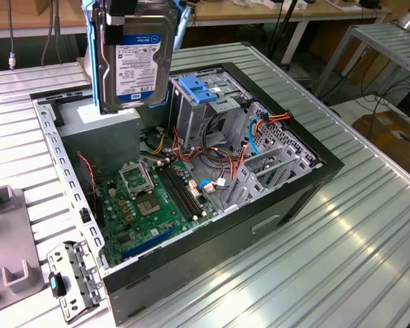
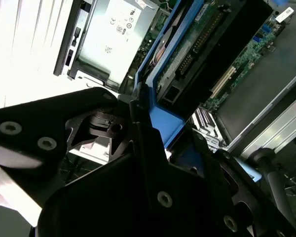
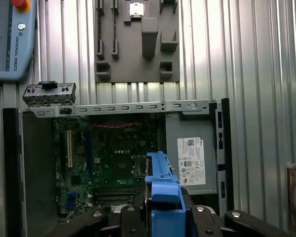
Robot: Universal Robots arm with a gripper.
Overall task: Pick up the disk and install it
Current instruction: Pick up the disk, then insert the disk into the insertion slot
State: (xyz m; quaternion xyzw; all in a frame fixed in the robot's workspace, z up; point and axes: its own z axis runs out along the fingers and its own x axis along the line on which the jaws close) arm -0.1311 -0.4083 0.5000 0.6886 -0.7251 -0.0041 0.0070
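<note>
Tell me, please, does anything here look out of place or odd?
One thing: a small metal bracket lies loose on the table beside the open computer case. The disk hangs upright above it in the gripper.

Disk (image 1: pixel 134 61) label (image 1: pixel 138 76), PSU (image 3: pixel 209 158) sticker (image 3: pixel 190 161) — printed

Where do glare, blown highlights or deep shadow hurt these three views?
Second wrist view: the table is blown out to white, while the black hardware near the lens is very dark. Exterior view: glare streaks run along the ribbed table, yet the disk is evenly lit. First wrist view: even light, with only a mild sheen on the table ribs.
</note>
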